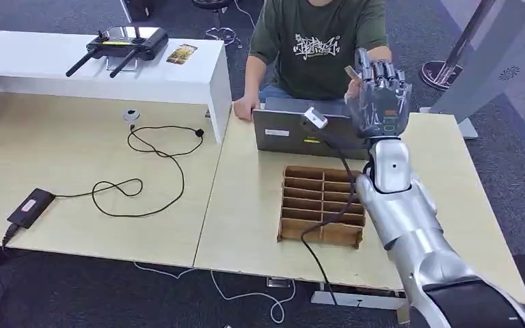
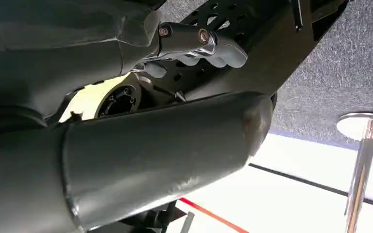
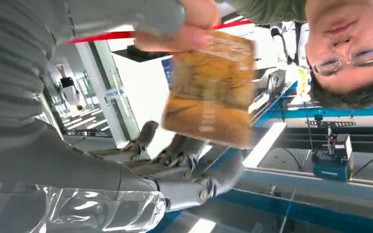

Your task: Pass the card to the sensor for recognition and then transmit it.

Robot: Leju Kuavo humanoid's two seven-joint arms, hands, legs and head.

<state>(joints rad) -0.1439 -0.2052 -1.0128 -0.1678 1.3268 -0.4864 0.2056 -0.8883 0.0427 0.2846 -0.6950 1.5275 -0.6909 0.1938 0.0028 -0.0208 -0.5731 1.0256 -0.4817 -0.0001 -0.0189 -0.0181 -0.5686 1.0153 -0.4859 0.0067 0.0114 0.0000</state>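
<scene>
**Entry: card at the hand-over point, right hand raised toward the person**

Head view. Right hand (image 1: 381, 96): raised upright above the far edge of the tabletop (image 1: 260, 225), fingers extended upward and spread, back of the hand to the camera. Card (image 1: 353, 74): a thin tan sliver at the hand's upper edge, level with the chest of the person (image 1: 318, 41) seated beyond the far edge. Laptop (image 1: 301, 130): on the far edge, just below the hand. Divided wooden tray (image 1: 321, 205): mid-tabletop, near the right forearm. A black cable (image 1: 143, 171) loops across the adjoining tabletop to the left. No sensor can be picked out with confidence.

Left wrist view. Left hand (image 2: 194, 46): fingers open, nothing visible in them; the arm appears to hang toward the floor (image 2: 340, 63).

Right wrist view. Card (image 3: 211, 90), orange-brown and blurred, stands in front of the robot's fingers (image 3: 175, 160), which lie open beneath it and apart from it. A person's fingers (image 3: 184, 34) pinch one edge of the card. The robot's fingers read as released; contact with the card cannot be confirmed.

Step in hand, judged: the transfer between robot and person; which way the card is travelling cannot be told. Next move calls for a steady right hand until one party plainly has sole hold, then an unhurried withdrawal clear of the laptop.
</scene>
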